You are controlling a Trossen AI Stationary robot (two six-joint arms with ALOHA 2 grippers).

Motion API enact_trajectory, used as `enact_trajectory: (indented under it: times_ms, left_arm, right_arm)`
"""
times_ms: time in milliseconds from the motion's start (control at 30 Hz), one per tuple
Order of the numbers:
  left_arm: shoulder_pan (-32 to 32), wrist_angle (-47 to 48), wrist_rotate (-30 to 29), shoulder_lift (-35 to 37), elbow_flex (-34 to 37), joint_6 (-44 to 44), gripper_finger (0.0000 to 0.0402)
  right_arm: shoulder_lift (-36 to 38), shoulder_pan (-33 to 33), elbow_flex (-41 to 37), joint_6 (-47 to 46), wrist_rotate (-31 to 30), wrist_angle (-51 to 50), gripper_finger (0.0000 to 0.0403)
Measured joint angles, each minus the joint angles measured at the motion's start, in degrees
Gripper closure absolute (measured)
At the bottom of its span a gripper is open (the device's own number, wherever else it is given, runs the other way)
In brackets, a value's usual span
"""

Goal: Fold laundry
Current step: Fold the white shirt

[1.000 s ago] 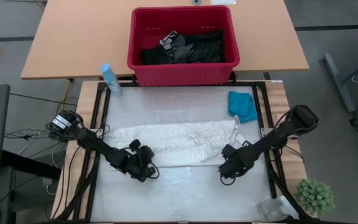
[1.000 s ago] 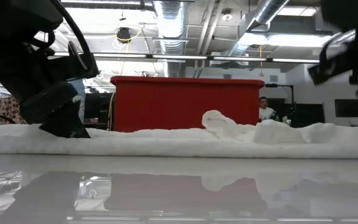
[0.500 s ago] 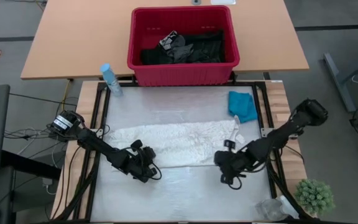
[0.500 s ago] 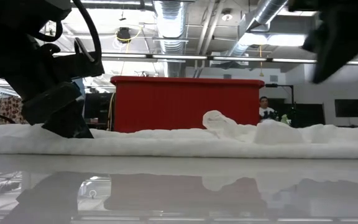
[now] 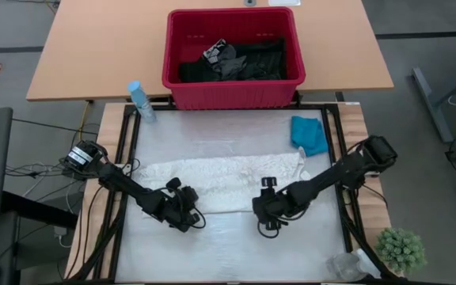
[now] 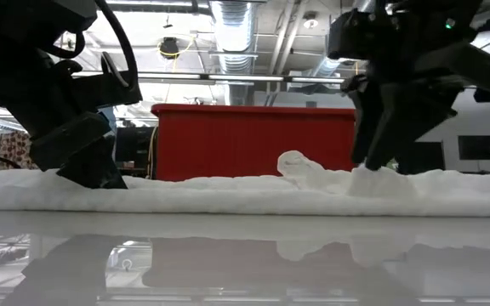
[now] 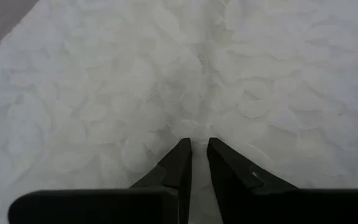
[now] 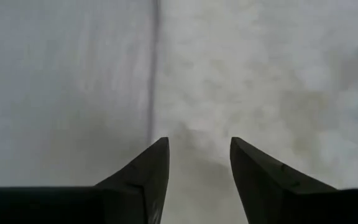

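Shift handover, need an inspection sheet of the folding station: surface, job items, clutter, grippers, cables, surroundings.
Surface: grey mat, bare along its near side.
Job's things: white lacy garment spread flat across the mat; teal garment at its right edge; dark clothes in the red basket.
Clutter: spray bottle by the mat's far left corner; small plant at near right.
Grippers: left gripper nearly closed, tips on the white garment; right gripper open over its near edge.
Cables: bundle off the table's left side.
Surroundings: wooden table behind.

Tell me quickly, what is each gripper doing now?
Left gripper: nearly closed, over the white lacy garment; grip cannot be told.
Right gripper: open, holding nothing.
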State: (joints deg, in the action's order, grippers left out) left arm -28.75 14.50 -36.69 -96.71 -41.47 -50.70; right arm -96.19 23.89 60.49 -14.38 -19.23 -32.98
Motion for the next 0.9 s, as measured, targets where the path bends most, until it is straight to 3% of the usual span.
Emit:
enact_trajectory:
  times_ms: [300, 567, 900]
  left_arm:
    - [0.0, 1.0, 0.0, 0.0, 0.0, -0.1, 0.0351]
    - [0.0, 1.3, 0.0, 0.0, 0.0, -0.5, 0.0351]
    - [0.0, 1.7, 0.4, 0.1, 0.0, 2.0, 0.0351]
  right_arm:
    - [-1.7, -1.2, 0.3, -0.8, 1.3, -2.6, 0.0245]
    - [-1.5, -2.6, 1.0, -5.2, 1.2, -4.8, 0.0384]
    - [-1.2, -3.1, 8.3, -11.3, -5.6, -22.6, 0.0387]
